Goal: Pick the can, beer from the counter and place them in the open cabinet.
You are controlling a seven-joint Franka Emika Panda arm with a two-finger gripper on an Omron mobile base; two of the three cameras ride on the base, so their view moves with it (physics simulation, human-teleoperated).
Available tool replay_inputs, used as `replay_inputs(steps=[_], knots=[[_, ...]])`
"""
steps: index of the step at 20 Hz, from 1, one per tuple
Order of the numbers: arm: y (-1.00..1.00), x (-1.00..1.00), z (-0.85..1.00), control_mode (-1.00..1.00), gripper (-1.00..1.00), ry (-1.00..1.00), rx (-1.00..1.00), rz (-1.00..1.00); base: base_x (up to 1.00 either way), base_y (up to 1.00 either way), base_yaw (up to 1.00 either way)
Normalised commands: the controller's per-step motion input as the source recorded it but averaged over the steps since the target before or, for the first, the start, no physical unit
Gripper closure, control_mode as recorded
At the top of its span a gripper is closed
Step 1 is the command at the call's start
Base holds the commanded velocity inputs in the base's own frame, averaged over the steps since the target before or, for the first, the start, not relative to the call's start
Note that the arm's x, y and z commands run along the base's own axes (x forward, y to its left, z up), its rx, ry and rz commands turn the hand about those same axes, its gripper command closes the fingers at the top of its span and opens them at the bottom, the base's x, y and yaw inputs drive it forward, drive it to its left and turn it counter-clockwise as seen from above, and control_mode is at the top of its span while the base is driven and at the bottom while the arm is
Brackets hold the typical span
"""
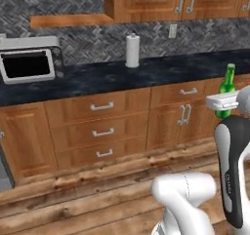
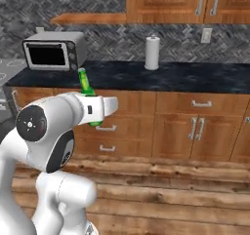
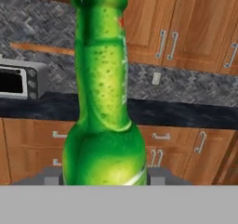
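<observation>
The gripper (image 1: 223, 102) held one beer (image 1: 226, 85) upright, jaws clamped on its lower body, well in front of the counter (image 1: 122, 75) and away from the paper towel roll (image 1: 132, 50). One bottle, one roll and one toaster oven (image 1: 29, 63) were counted. The tall bottle was unlikely to tip or clip the cabinet (image 1: 146, 2) while being raised.

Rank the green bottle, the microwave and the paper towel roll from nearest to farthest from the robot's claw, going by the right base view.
1. The beer: held in the gripper, its neck sticking up above the hand.
2. The microwave: on the counter, at its left end, behind the hand.
3. The paper towel roll: farther right, by the backsplash.
</observation>
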Motion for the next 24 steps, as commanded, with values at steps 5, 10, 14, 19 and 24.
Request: replay_inputs(steps=[5,10,14,19,24], knots=[[0.00,0.00,0.00,1.00,1.00,0.00,0.00,0.00,0.00,-0.04,-0.92],[0.00,0.00,0.00,1.00,1.00,0.00,0.00,0.00,0.02,0.00,-0.90],[0.00,0.00,0.00,1.00,1.00,0.00,0.00,0.00,0.17,0.04,-0.69],[0.00,0.00,0.00,1.00,1.00,0.00,0.00,0.00,0.25,0.15,-0.66],[0.00,0.00,0.00,1.00,1.00,0.00,0.00,0.00,0.38,0.34,-0.62]])
